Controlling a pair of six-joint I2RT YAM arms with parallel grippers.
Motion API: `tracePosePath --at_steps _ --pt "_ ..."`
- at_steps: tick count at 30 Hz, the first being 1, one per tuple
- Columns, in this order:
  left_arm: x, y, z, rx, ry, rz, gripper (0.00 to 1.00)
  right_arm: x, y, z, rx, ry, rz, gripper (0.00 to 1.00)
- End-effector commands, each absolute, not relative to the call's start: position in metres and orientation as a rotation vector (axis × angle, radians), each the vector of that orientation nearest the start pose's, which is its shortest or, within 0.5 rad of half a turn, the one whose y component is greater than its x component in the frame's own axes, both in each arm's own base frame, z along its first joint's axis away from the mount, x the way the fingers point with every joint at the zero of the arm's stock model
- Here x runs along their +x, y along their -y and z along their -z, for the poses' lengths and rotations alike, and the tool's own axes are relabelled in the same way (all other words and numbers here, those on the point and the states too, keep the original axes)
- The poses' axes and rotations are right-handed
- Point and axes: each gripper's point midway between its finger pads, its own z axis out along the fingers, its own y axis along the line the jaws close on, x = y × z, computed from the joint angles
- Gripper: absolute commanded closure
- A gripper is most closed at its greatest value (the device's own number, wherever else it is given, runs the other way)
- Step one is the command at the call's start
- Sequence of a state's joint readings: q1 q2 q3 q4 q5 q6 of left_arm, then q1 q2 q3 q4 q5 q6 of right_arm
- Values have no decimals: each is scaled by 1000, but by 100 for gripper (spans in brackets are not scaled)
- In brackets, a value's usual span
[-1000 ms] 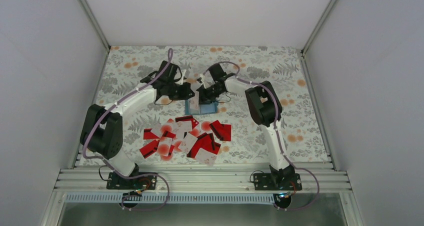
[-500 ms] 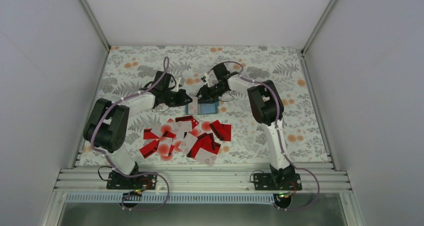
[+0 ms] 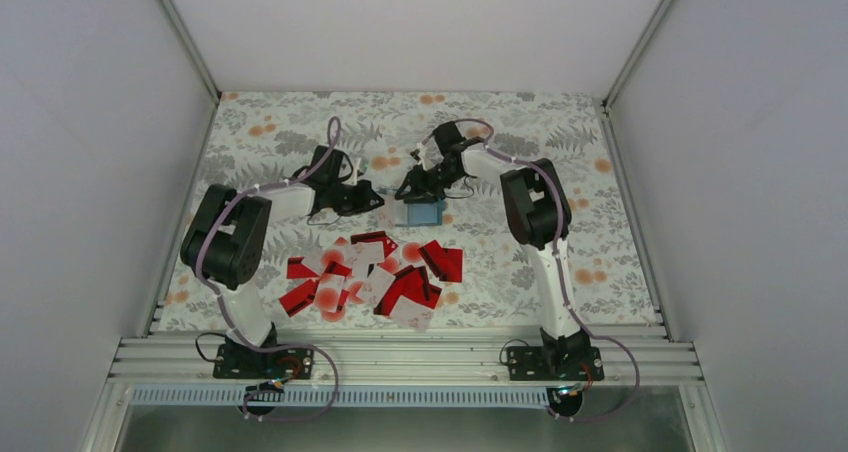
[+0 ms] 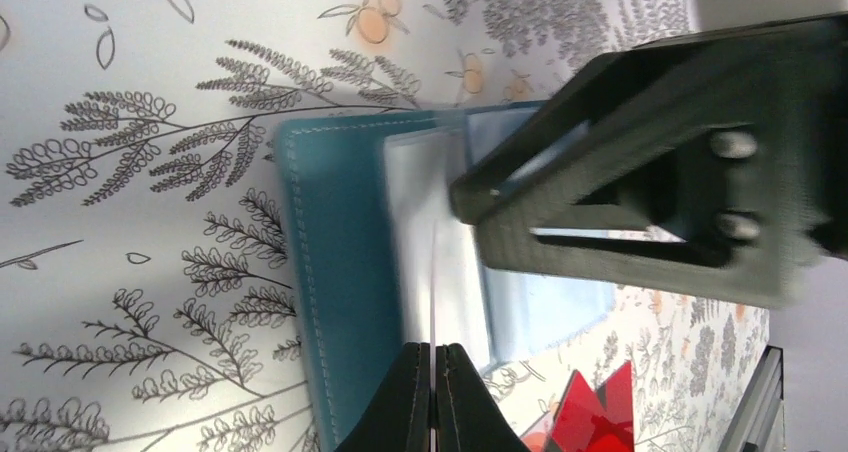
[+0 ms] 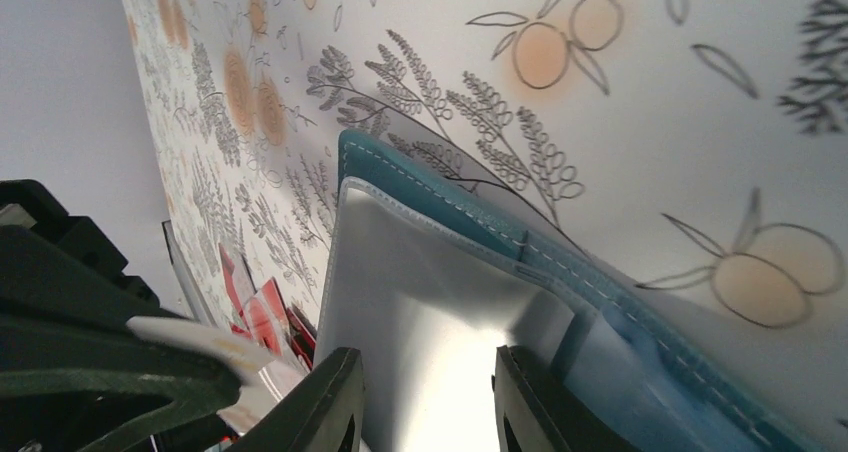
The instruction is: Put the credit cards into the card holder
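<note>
As left fingers pinch a card, right fingers, apart, crowd card holder

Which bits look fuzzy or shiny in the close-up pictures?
Left wrist view: the wallet shows a smeared white pocket, and the right gripper looms soft-edged. Right wrist view: bright glare sits on that pocket; the wallet's near end goes fuzzy.

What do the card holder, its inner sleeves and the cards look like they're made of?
Card holder: teal leather or faux leather, matte, with pale stitching along the edge.
Inner sleeves: clear flexible plastic, glossy; they catch glare and bend.
Credit cards: probably stiff plastic, as they are thin and lie flat. They are too small to judge the finish.
</note>
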State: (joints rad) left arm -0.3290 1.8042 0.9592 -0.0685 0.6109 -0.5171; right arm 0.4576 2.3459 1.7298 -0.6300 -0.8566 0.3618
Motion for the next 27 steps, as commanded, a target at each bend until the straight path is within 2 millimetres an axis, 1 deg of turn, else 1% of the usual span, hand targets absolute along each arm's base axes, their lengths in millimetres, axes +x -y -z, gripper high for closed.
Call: tracePosePath --at_steps 1,4,8,10,13,15,18,22,24,27 --pt "365 235 -33 -1 -2646 1092 98 391 -347 -68 -415 -2789 -1484 65" --pt "370 238 -32 -6 -2647 1103 98 398 -342 -78 -398 -2770 -1478 65" --pt "376 241 -32 -17 -2654 1111 98 402 -337 -88 -388 -2757 -1436 65" --pt "379 242 -35 -17 -2650 1110 98 404 -331 -91 -381 -2762 -1365 65" --pt "385 246 -40 -11 -2643 1110 98 407 -316 -92 -368 -2780 -1189 65" --pt "387 249 -40 -3 -2648 1111 98 406 -308 -94 -369 -2774 -1122 65" --pt "389 252 -38 4 -2662 1111 98 400 -295 -92 -372 -2781 -1043 66" --pt "395 255 -42 -2 -2652 1129 98 395 -273 -90 -365 -2783 -925 66" --pt "399 258 -45 -13 -2643 1148 98 391 -266 -84 -370 -2793 -892 66" --pt "403 261 -48 -23 -2629 1170 97 385 -259 -69 -360 -2832 -867 67"
